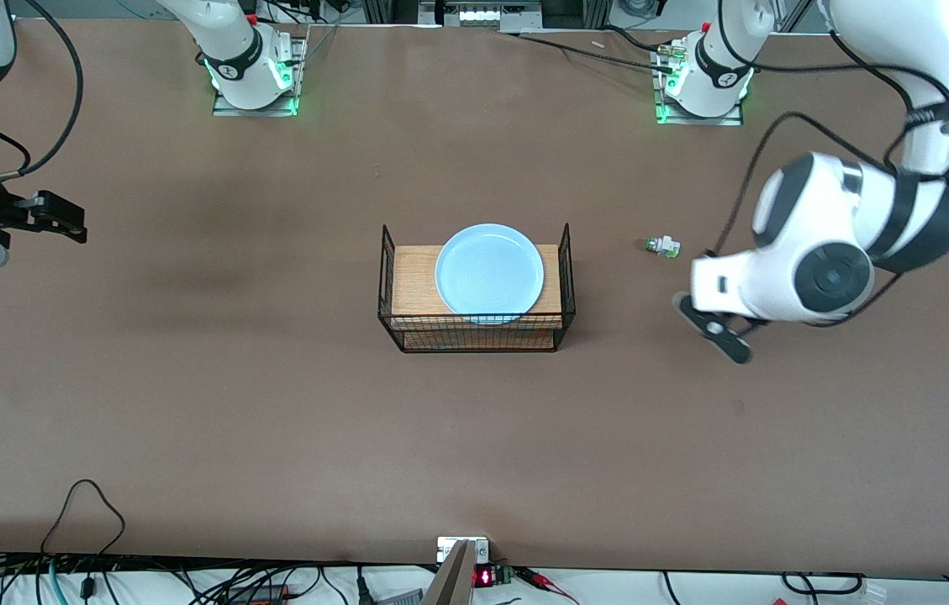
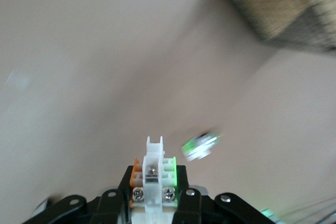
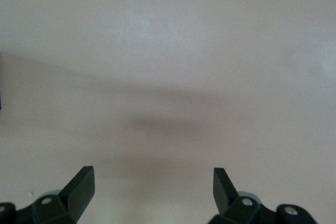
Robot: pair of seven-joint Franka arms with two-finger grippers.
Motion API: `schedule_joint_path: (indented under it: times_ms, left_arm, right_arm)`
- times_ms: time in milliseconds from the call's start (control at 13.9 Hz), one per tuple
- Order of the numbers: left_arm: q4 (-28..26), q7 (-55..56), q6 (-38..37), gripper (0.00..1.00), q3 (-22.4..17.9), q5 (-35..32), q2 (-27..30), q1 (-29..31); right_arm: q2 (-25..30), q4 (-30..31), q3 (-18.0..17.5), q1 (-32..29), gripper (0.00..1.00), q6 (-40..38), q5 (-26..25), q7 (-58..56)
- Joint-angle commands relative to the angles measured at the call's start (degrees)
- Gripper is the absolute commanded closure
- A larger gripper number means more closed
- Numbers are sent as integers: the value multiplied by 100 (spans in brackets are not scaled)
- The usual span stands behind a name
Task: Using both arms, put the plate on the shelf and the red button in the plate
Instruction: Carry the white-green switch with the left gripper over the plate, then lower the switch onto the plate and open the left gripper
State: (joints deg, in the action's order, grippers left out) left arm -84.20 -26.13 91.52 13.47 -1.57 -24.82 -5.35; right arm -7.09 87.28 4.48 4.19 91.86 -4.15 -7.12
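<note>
— Well, start with the front view. Where's the plate [image 1: 489, 273]?

— In the middle of the table [image 1: 272, 403], lying flat on the wooden top of a black wire rack [image 1: 391, 290]. Nothing rests on it.

— And the arms?

— The left gripper [image 1: 718, 329] hangs over bare table toward the left arm's end, well apart from the rack. What it carries doesn't show from here. A small whitish part with a green tip [image 1: 661, 246] lies on the table near it, between the rack and the arm, free of any claw. The right gripper [image 1: 54, 217] waits over bare table at the right arm's end, well away from everything.

— Left wrist view?

— There the left gripper [image 2: 153, 195] is clenched on the red button [image 2: 153, 169]: a whitish body with screws, orange on one side and green on the other, standing up out of the black fingers [image 2: 186, 203]. Its cap is out of sight. The green-tipped part [image 2: 200, 146] is a blurred streak on the table just beside it, not touching. A corner of the rack [image 2: 278, 3] shows farther off, also blurred.

— Right wrist view?

— The right gripper [image 3: 152, 182] is released, its two black fingertips [image 3: 81, 182] spread wide with nothing between them. Under it is only plain table surface [image 3: 168, 51].
</note>
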Motion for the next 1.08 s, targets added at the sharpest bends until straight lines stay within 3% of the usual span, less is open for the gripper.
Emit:
schedule_joint_path:
  times_ms: [0, 144, 288, 432, 648, 1008]
  left_arm:
    - [571, 309, -240, 95, 173, 971, -146, -35]
    - [1043, 1061, -144, 95, 200, 1264, -364, -499]
    - [1808, 2308, -91, 95, 182, 1265, -768, -1044]
    - [2162, 3207, -3, 95, 173, 1264, -1067, -1388]
    - [2154, 4183, 839, 95, 147, 1247, -1375, -1906]
    - [1882, 4617, 1121, 90, -37, 562, -1675, -2417]
  right_arm:
    - [-64, -185, -97, -120, 0, -37, 150, 35]
    - [67, -194, -106, -94, 0, -307, 484, 209]
    - [94, -203, -184, -33, 0, -853, 529, 1330]
    - [77, -360, -229, 152, 0, -846, 450, 1494]
    - [7, -449, -220, 135, 0, -828, 301, 1259]
    - [313, 77, -211, -75, 0, -284, 274, 388]
